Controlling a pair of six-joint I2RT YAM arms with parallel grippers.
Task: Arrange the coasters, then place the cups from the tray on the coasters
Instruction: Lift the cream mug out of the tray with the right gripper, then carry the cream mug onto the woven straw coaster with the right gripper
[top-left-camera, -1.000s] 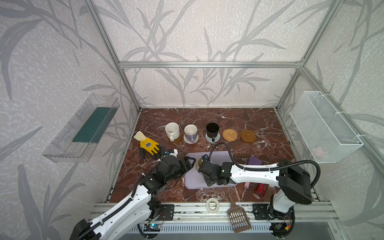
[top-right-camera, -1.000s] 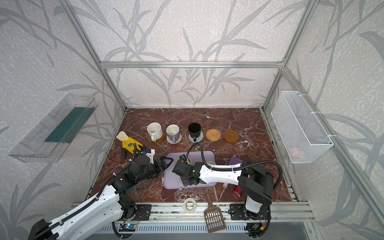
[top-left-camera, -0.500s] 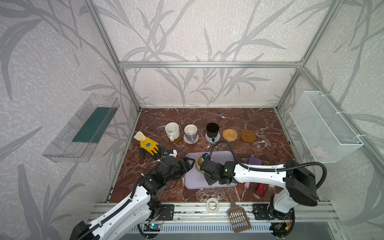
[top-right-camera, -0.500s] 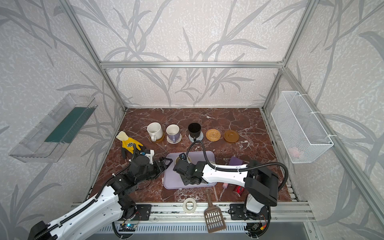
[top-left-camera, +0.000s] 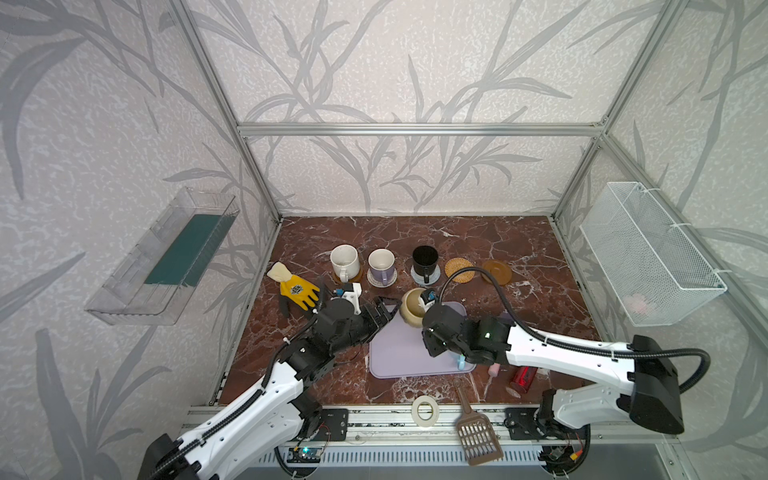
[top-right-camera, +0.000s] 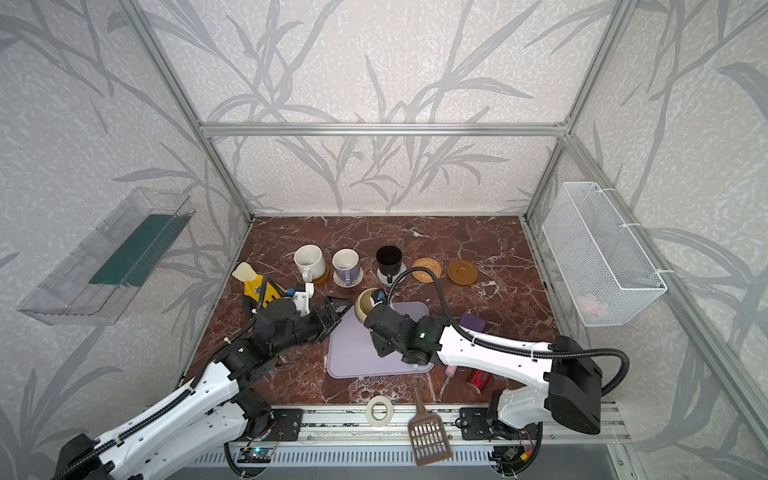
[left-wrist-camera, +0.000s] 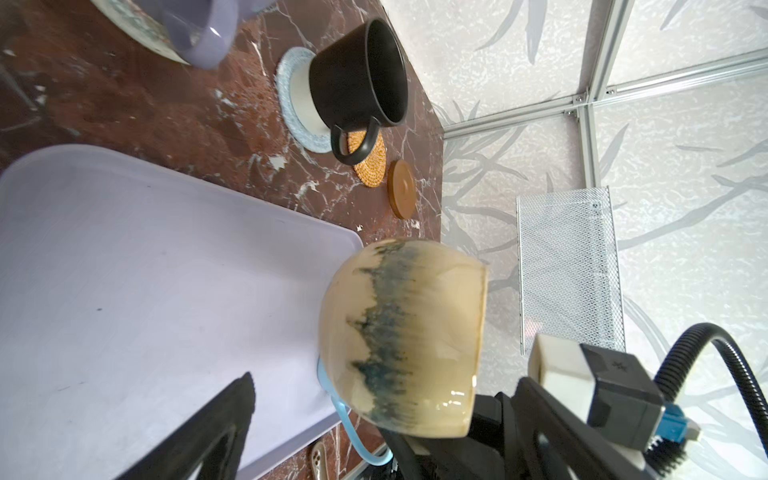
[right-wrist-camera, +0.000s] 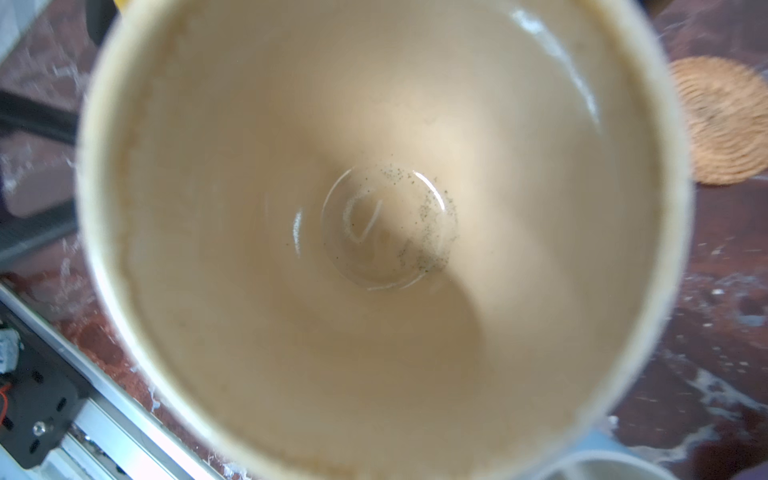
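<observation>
The cream-yellow mug (top-left-camera: 412, 308) is glazed ceramic. I judge it stiff, fairly heavy for its size, glossy enough to slip in a pinch and liable to chip if set down hard, so the sure hold is across the rim wall or the handle (the handle itself shows in no view). The right gripper (top-left-camera: 424, 306) is clamped on it near the rim, at the centre of both top views. There the mug hangs slightly tilted over the upper left corner of the lavender tray (top-left-camera: 399, 353) and looks lifted clear of it. The left gripper (top-left-camera: 384, 311) sits just left of the mug, fingers spread wide with nothing between them. The mug is round-bellied, with a streaky blue-grey drip band down its side and a plain cream inside flecked dark at the bottom. To the right of the black mug (top-left-camera: 424, 258), the rattan coaster (top-left-camera: 458, 270) and the brown wooden coaster (top-left-camera: 496, 272) lie bare, the rattan one nearer.
</observation>
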